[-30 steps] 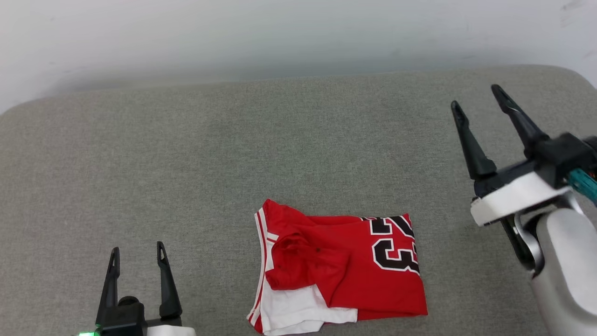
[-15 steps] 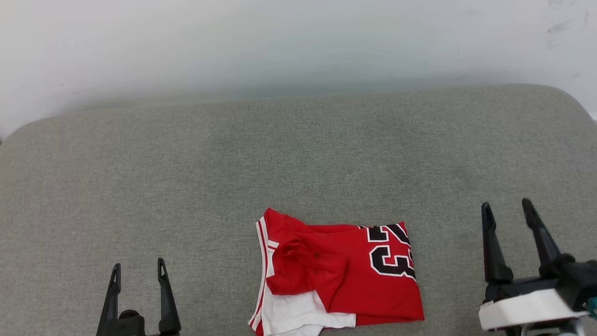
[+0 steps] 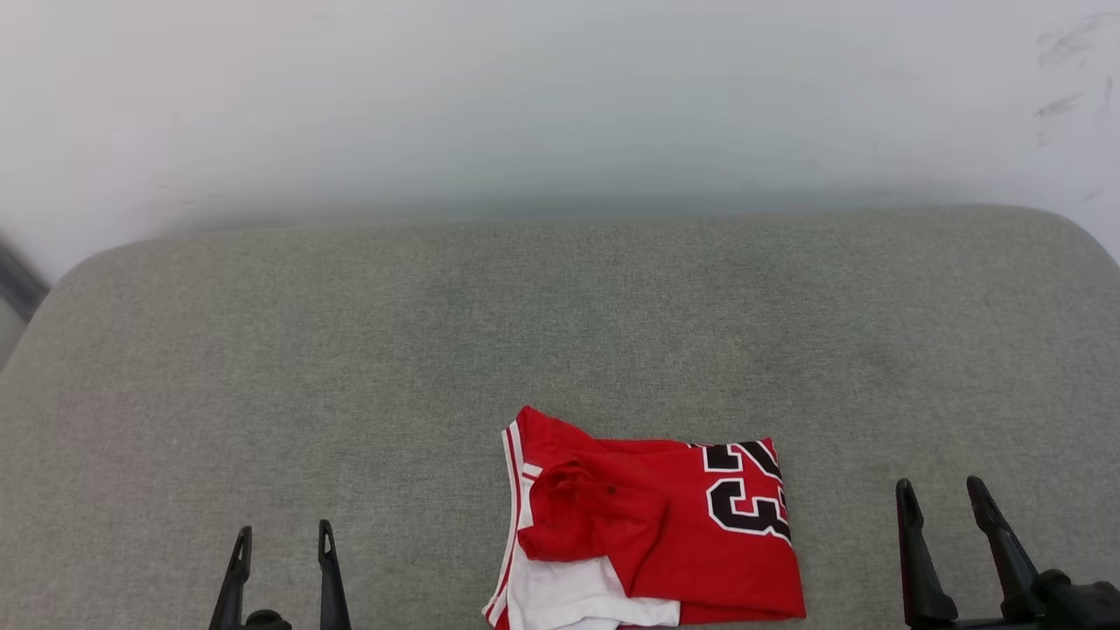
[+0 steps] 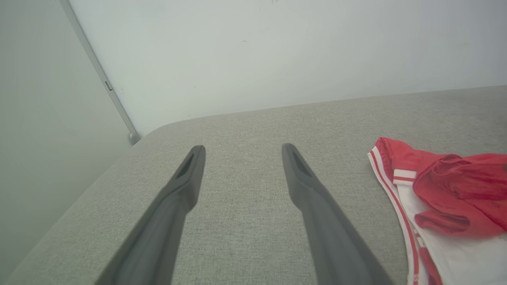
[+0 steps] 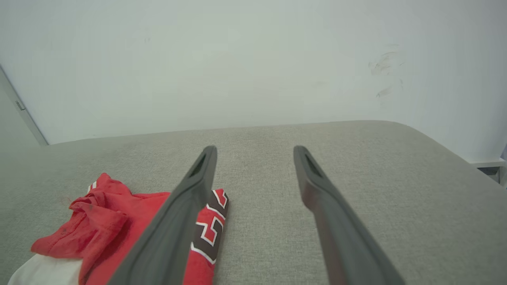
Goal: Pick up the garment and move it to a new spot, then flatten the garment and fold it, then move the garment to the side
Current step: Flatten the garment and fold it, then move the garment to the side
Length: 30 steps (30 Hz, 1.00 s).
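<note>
We have pulled our right gripper (image 3: 940, 486) back from far out on the right to the near right corner. Our head has tilted up, showing more wall (image 3: 560, 96) above the cushion (image 3: 350, 350).

Illumination is bright, even and diffuse across the grey woven-fabric padded surface (image 3: 350, 350), with no glare and only a soft grey shadow band on the white wall (image 3: 560, 105) above the surface's far edge. The head view renders the weave sharply but is smeared at its left edge, where a dark streak (image 3: 13, 280) is blurred. In the wrist views the long dark fingers (image 4: 317, 213) of the left gripper (image 4: 242, 147) and the right gripper (image 5: 255, 148) loom large and soft-edged toward the bottom edge.
</note>
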Tool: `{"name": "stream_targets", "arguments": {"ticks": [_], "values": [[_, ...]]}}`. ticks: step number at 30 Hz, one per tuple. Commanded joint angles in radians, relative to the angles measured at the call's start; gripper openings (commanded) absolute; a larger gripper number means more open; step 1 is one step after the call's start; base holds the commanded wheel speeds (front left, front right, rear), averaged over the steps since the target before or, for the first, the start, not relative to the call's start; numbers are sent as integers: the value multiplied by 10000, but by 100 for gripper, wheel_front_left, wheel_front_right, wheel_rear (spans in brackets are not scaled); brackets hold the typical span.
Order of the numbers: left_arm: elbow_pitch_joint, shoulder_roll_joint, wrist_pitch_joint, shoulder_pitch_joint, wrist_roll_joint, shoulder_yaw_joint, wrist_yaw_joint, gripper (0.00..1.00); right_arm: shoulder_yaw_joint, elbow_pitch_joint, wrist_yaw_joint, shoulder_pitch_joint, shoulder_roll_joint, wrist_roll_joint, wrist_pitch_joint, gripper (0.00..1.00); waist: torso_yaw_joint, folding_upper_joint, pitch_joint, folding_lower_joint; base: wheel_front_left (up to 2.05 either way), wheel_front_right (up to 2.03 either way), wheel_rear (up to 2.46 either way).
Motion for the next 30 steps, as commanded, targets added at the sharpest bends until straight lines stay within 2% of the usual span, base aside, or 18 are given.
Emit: {"name": "stream_targets", "arguments": {"ticks": [1, 17, 21, 25, 30], "values": [[32, 47, -22, 175, -31, 3, -14, 100, 45, -58, -4, 145, 45, 49, -12, 100, 3, 0, -19, 1, 0, 0, 0], [112, -34, -22, 222, -35, -14, -165, 100, 133, 57, -4, 78, 47, 175, -12, 100, -1, 0, -47, 1, 0, 0, 0], [82, -69, -22, 190, -38, -10, -177, 100, -120, -259, -4, -503, 43, 209, -12, 100, 10, 0, 33, 1, 0, 0, 0], [52, -89, -22, 93, -36, 22, -178, 100, -292, -631, -4, -1462, 13, -283, -12, 100, -2, 0, 125, 1, 0, 0, 0], [34, -116, -22, -24, -7, 6, -176, 100, 241, -198, -4, -2838, -886, -251, 91, 100, 6, 0, 231, 1, 0, 0, 0]]}}
